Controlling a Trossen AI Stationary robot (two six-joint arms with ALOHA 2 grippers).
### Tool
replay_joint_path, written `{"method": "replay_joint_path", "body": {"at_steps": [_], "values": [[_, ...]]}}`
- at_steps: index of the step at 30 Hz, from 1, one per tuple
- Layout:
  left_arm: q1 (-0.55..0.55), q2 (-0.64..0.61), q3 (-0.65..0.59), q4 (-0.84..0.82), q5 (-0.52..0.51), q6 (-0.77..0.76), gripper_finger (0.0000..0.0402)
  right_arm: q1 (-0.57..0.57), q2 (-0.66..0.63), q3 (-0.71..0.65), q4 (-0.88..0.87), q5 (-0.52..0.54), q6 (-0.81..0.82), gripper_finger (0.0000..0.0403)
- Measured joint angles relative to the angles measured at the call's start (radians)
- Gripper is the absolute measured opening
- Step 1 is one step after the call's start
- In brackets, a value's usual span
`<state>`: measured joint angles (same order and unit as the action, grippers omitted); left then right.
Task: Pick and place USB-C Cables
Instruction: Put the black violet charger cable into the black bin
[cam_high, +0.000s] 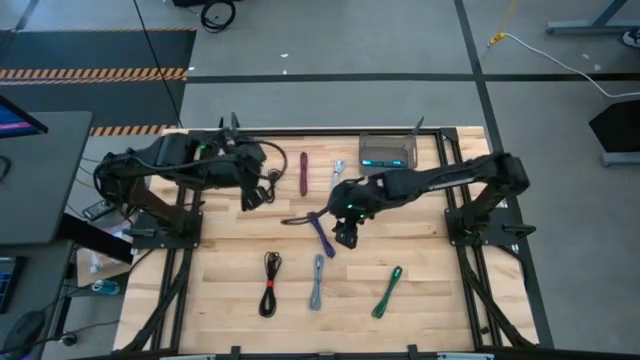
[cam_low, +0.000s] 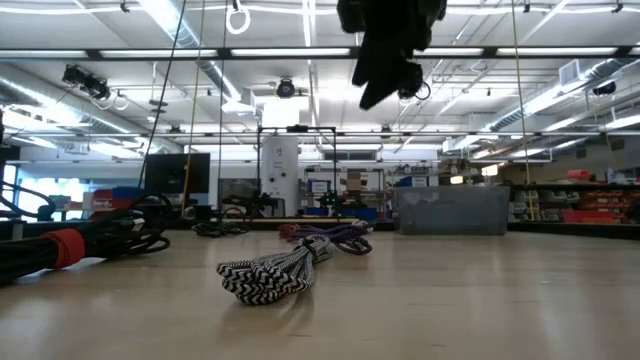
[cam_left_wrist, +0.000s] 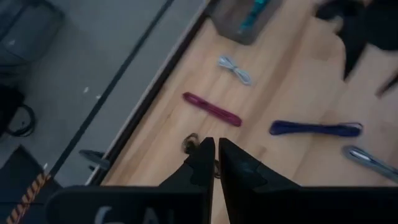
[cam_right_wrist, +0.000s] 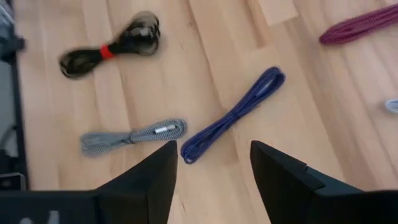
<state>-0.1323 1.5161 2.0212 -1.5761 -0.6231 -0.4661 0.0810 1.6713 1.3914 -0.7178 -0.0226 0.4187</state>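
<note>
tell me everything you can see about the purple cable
The purple cable is a braided-looking cord folded into a long, narrow bundle. It lies flat on the wooden table near the middle, angled diagonally, just ahead of the open right gripper, which hovers above it. Nothing touches it; the grey cable lies close beside it.

I see the translucent grey plastic bin (cam_high: 387, 151) at the table's far edge, with the bundled purple cable (cam_high: 322, 235) mid-table nearer me.
</note>
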Motion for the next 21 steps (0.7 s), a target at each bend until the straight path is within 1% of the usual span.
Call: {"method": "replay_joint_path", "body": {"at_steps": [6, 11, 14, 17, 21], "values": [[-0.001, -0.091, 0.001, 0.005, -0.054, -0.043, 0.003, -0.003, 0.085, 0.0, 0.057, -0.003, 0.024, 0.0225], [-0.001, -0.157, 0.001, 0.005, -0.074, -0.047, 0.003, -0.025, 0.16, 0.0, 0.123, -0.04, 0.044, 0.0226], [-0.001, -0.183, 0.002, 0.005, -0.077, -0.046, 0.003, -0.045, 0.2, 0.0, 0.118, -0.062, 0.082, 0.0227], [-0.001, -0.2, 0.001, 0.005, -0.082, -0.041, 0.003, -0.056, 0.231, 0.0, 0.121, -0.062, 0.11, 0.0229], [-0.001, -0.222, 0.001, 0.005, -0.086, -0.038, 0.0031, -0.059, 0.276, 0.0, 0.163, -0.082, 0.14, 0.023]]}}
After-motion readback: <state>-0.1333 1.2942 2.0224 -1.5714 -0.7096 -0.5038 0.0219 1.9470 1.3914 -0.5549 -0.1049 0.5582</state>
